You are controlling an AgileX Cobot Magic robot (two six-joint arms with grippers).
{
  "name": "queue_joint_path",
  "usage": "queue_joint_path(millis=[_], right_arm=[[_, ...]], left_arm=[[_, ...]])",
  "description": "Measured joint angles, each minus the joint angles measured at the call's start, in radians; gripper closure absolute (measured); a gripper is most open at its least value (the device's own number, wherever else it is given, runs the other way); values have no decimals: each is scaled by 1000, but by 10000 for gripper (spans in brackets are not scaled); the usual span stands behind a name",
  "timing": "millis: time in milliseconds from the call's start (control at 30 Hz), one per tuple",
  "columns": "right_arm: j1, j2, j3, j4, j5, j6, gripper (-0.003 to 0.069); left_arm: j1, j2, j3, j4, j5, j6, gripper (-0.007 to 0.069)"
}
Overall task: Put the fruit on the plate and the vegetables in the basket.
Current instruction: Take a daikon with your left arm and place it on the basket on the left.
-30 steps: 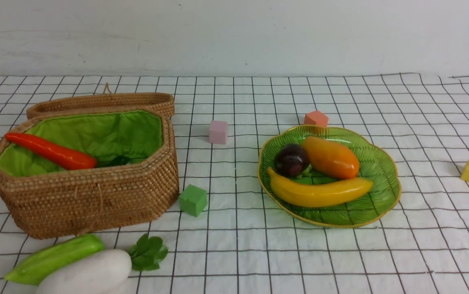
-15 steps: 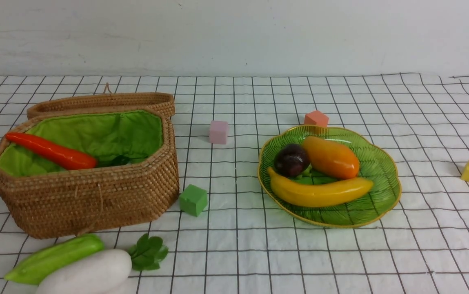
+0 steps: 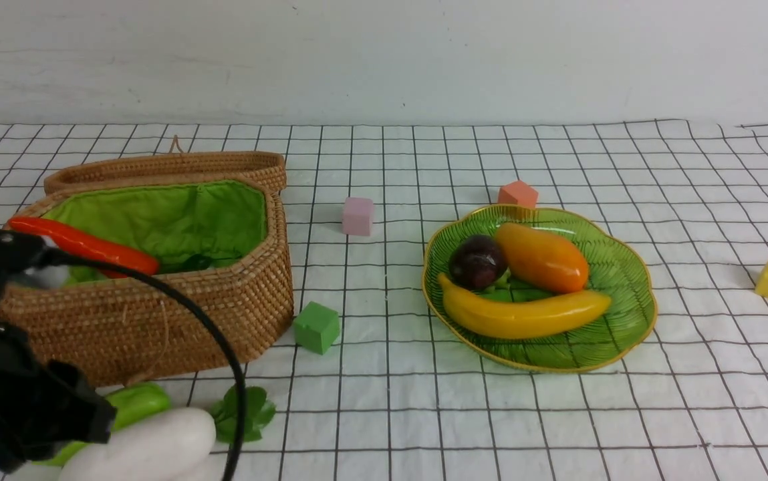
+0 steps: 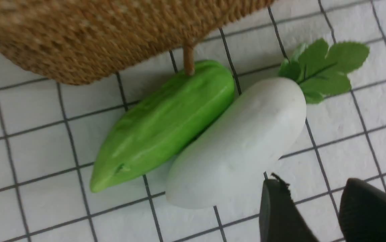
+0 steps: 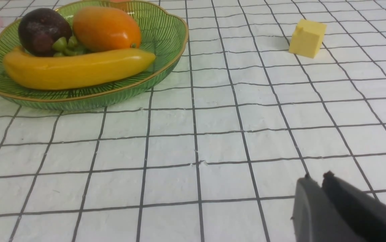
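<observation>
Left wrist view: left fingers (image 4: 276, 211), parted and empty, hover beside the radish (image 4: 240, 144), which touches the cucumber (image 4: 166, 124) just before the basket (image 4: 95, 33) holding the carrot (image 3: 103, 248), so an off-centre pinch could squirt the slick radish away or shove the cucumber; right fingers (image 5: 347, 211) sit closed, empty, short of the plate (image 5: 166, 30) of fruit (image 5: 78, 67).

Probably lab test bench: gridded white cloth (image 3: 424, 414), bare white wall (image 3: 384, 60).
</observation>
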Motion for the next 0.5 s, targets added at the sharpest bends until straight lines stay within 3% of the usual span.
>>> queue_joint_path(millis=[167,367,500], right_arm=[[0,0,0,0,0,0,587],[0,0,1,0,0,0,574],[0,0,0,0,0,0,571]], left_arm=[[-48,127,-4,31,-18,10,242],[-148,287,-51,134,-92,71,13],[-176,333,-66,207,-118,103,-26]])
